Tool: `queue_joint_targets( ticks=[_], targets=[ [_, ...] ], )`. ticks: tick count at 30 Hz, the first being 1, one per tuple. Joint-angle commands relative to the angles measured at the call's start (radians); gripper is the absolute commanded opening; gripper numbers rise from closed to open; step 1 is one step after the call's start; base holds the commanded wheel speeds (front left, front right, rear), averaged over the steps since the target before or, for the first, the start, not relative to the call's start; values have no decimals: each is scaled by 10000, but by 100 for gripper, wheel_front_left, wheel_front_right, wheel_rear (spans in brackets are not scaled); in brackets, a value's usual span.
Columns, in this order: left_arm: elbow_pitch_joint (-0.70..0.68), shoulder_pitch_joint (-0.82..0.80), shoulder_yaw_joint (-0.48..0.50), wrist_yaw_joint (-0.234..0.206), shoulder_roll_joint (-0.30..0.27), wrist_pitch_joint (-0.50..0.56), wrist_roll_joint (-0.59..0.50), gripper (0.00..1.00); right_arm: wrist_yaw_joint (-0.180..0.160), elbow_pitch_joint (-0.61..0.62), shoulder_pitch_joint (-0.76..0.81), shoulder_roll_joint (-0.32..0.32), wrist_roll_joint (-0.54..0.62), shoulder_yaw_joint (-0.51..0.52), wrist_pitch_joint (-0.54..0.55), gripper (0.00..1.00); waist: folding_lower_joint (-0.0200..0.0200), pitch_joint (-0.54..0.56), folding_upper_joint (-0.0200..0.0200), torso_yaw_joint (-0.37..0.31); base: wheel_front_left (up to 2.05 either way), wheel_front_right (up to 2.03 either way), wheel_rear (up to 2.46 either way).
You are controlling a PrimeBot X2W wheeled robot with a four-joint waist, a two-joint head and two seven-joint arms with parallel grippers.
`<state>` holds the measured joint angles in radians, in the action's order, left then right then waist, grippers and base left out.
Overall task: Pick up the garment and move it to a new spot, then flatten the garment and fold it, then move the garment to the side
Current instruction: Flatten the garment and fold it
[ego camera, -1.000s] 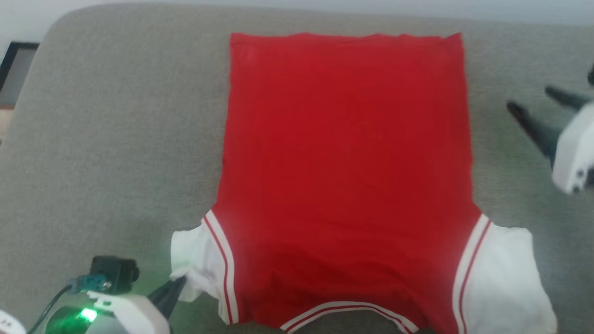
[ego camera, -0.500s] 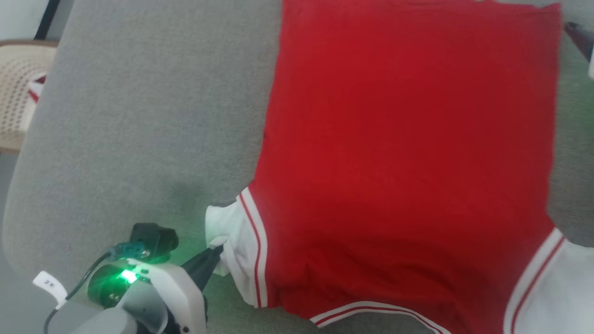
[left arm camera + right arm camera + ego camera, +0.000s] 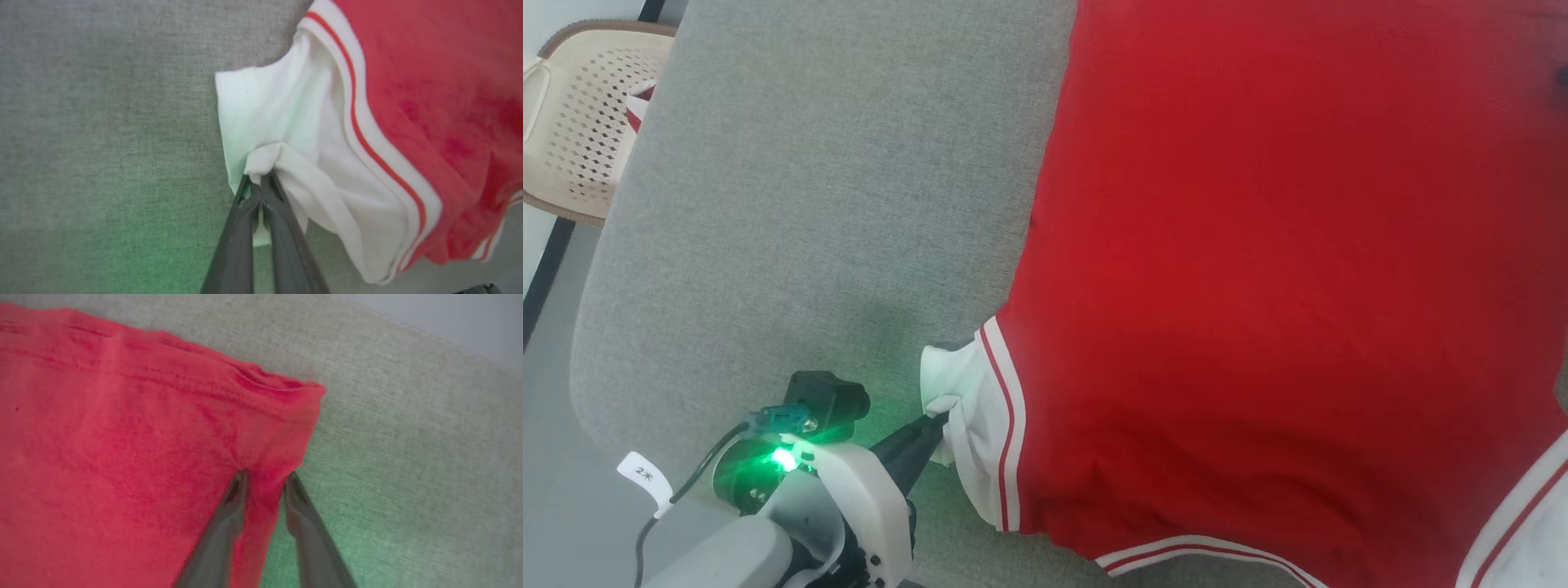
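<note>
The garment (image 3: 1258,286) lies spread flat on a grey cushioned surface (image 3: 809,204), plain red side up, with its striped collar toward the bottom edge of the head view. Its lettering is hidden. My left gripper (image 3: 935,425) is shut on the bunched edge of the white sleeve (image 3: 294,122), low against the surface; the left wrist view has the gripper (image 3: 259,179) pinching a fold. My right gripper (image 3: 265,477) grips the garment's red side edge (image 3: 282,428) just short of the hem corner, with puckered cloth between its fingers.
A beige perforated plastic basket (image 3: 580,122) stands past the surface's left edge, with grey floor (image 3: 556,367) below it. Bare grey surface lies left of the garment and beyond its hem corner (image 3: 408,457). A pale wall (image 3: 449,318) runs behind.
The head camera has turned, shifting the whole picture right. My right gripper, open beside the garment's right edge a second ago, has moved to the far hem corner and closed on cloth. The left keeps hold of the sleeve.
</note>
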<state>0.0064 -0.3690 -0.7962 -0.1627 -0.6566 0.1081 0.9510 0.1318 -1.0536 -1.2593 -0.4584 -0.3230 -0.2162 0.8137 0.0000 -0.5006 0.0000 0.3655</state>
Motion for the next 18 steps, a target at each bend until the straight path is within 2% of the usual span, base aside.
queue_joint_targets(
  ticks=[1,9,13,18],
  targets=[
    [324,-21,15,-72,-34,28,113,0,-23,-371,533,-20,57,-145,79,0,0,47,0,-75,0,0,0],
    [385,174,235,-203,-296,-98,164,0,-21,749,908,-35,-727,-1317,-250,0,0,481,0,-628,0,0,0],
    [218,344,365,-301,-551,-129,246,0,-21,2151,1599,-336,-1854,-2324,-368,0,0,802,0,-1109,0,0,0],
    [-15,625,521,-474,-900,-152,384,0,-21,4334,2893,-1170,-3248,-3375,-390,0,0,1148,0,-1794,0,0,0]
  ],
)
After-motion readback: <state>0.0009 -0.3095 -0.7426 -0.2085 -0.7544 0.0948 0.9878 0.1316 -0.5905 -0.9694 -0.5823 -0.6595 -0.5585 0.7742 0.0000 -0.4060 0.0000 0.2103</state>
